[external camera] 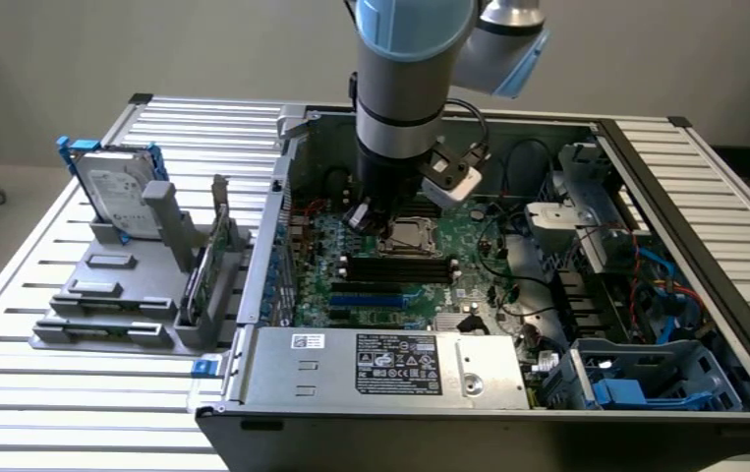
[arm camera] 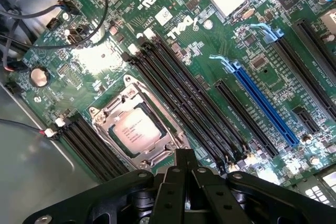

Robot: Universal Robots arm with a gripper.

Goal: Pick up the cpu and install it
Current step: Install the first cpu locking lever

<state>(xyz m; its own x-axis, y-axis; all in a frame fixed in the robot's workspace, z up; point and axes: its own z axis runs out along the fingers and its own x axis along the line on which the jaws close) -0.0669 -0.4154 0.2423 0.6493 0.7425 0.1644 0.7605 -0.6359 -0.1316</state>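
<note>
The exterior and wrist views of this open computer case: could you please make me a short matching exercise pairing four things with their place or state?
Things:
1. cpu
2. gripper
3. hard drive
4. power supply

Places or states:
A. upright in the grey rack outside the case
B. lying in the socket frame on the motherboard
C. shut, holding nothing, just above the socket
D. at the case's near edge, label facing up

Pairs: 1-B, 2-C, 3-A, 4-D

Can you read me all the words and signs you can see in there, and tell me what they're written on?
"DELL": white logo printed on the green motherboard.
Print on the cpu in its socket: too small to read.
Label on the power supply: too small to read.
Label on the hard drive: too blurred to read.
</note>
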